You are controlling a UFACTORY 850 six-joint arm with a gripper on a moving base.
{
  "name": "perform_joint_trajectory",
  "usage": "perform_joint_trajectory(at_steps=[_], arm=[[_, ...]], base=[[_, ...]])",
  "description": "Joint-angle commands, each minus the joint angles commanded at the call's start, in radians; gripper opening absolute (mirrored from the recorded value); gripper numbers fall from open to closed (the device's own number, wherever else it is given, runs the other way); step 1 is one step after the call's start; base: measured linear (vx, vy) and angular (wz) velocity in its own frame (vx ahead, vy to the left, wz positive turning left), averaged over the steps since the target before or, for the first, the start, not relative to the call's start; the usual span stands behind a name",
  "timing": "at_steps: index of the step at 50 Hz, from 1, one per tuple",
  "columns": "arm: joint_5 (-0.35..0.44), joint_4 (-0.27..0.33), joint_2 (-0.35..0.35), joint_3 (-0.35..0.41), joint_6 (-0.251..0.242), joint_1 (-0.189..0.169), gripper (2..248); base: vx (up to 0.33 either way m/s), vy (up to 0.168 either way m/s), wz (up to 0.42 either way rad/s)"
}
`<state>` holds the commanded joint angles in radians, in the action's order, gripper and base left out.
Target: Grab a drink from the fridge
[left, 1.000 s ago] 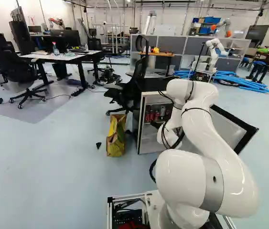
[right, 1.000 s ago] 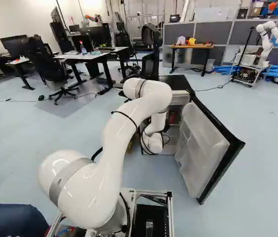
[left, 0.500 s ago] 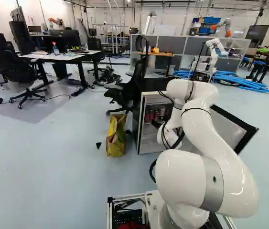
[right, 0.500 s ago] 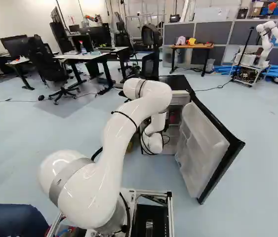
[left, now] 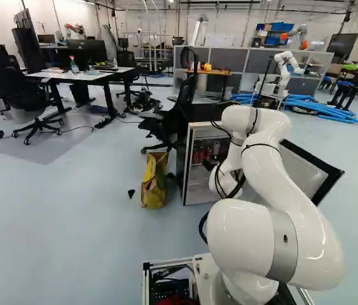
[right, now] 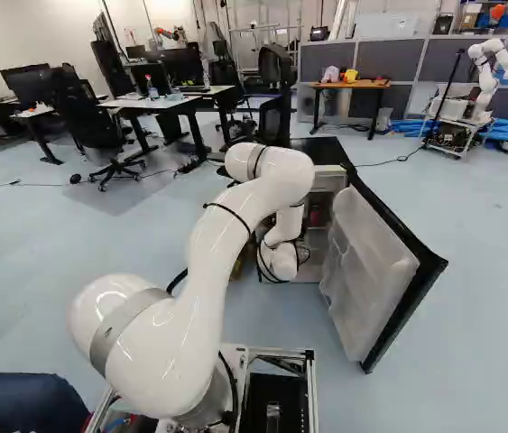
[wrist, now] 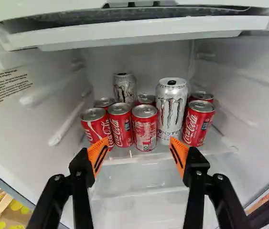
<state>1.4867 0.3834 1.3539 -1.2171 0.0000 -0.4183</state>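
Observation:
In the left base view the black gripper (left: 210,164) shows partly inside the open fridge (left: 198,190), mostly hidden by the arm. From the wrist, my gripper (wrist: 139,155) stands open, its orange pads apart with nothing held between them. Ahead of it, on a fridge shelf, several red cans stand upright: a front middle one (wrist: 145,128), two beside it (wrist: 120,125) (wrist: 95,126) and one apart (wrist: 199,123). A tall silver can (wrist: 170,110) stands between the middle and separate red cans; another silver can (wrist: 124,88) is farther back, partly hidden like three other red cans.
A white drawer edge (wrist: 139,31) spans above the cans, with fridge walls on both sides. The fridge door (right: 371,271) stands swung wide beside the arm. A yellow-brown bag (left: 154,181) and an office chair (left: 169,124) are by the fridge. Another robot (right: 488,72) stands far off.
In the left base view, a dark part at the gripper now covers some cans that showed before. The rest of the arm and the base have not visibly moved.

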Motion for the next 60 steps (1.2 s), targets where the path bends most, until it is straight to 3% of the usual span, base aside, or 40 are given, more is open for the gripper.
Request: perform_joint_trajectory(at_steps=[8,9,13,14,60], arm=[[0.0,0.0,0.0,0.0,0.0,0.0,179],[0.0,0.0,0.0,0.0,0.0,0.0,165],[0.0,0.0,0.0,0.0,0.0,0.0,165],[0.0,0.0,0.0,0.0,0.0,0.0,153],[0.0,0.0,0.013,-0.026,0.0,0.004,154]], base=[[0.0,0.0,0.0],[0.0,0.0,0.0],[0.0,0.0,0.0],[0.0,0.0,0.0],[0.0,0.0,0.0]])
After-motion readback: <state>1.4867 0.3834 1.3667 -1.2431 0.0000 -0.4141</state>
